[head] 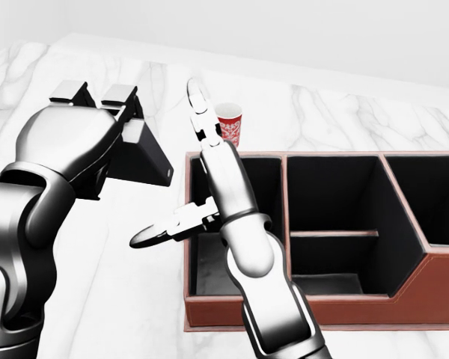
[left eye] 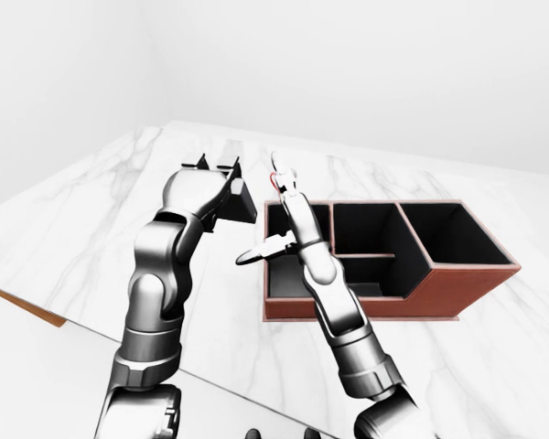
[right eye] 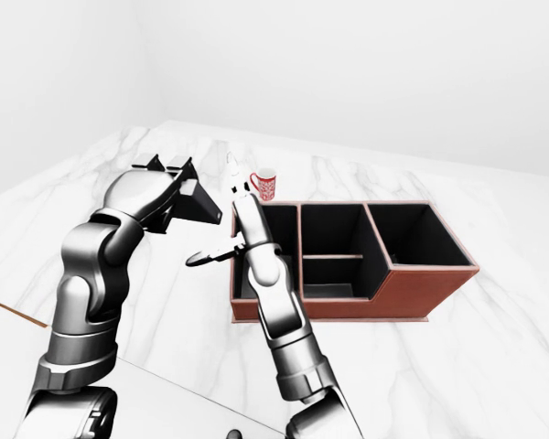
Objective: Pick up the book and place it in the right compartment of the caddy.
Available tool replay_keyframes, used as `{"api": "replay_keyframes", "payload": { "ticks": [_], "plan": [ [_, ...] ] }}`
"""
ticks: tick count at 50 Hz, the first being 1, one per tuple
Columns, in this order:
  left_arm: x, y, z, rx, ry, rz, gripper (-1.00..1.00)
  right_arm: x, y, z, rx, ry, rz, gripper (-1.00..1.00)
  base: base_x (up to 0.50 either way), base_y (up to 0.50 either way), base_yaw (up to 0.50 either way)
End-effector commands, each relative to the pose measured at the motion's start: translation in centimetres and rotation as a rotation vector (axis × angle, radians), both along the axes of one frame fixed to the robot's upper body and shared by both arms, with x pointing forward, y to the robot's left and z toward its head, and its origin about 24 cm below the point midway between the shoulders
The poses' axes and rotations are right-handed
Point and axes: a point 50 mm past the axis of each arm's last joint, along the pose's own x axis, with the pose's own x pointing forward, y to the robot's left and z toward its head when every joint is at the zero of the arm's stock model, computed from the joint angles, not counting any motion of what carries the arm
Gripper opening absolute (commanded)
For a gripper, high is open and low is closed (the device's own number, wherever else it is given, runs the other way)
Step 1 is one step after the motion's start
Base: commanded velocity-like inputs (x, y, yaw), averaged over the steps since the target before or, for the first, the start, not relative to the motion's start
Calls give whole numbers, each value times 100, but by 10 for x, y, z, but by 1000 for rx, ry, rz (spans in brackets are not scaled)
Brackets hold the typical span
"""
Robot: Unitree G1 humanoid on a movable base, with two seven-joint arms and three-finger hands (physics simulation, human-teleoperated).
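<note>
Left robot hand (head: 108,123) is raised with the elbow bent, fingers clamped tight. Right robot hand (head: 181,179) is wide open, one finger straight up, the others sticking out sideways.

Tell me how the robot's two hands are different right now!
The left hand has its fingers closed round the flat black book, holding it above the white marble table. The right hand holds nothing, and its fingers are spread open, one pointing up and one sideways. In the head view the left hand is beside the brown leather caddy, while the right hand is over its left edge. Both are shiny silver metal.
</note>
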Motion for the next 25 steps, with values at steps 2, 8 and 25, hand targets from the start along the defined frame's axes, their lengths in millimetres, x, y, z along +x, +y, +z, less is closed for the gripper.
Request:
{"api": "replay_keyframes", "payload": {
  "ticks": [2, 8, 25],
  "plan": [
    [-2, 1, 12, -7, -72, 5, -100, -6, 5, 23, 29, -90, 15, 100, 0, 0, 0],
    [-4, 1, 14, -6, -74, 3, -100, -3, 6, 10, 15, -39, 9, 100, 0, 0, 0],
    [-6, -1, 15, -8, -73, -4, -100, 5, 9, 3, 5, 6, 3, 100, 0, 0, 0]
  ]
}}
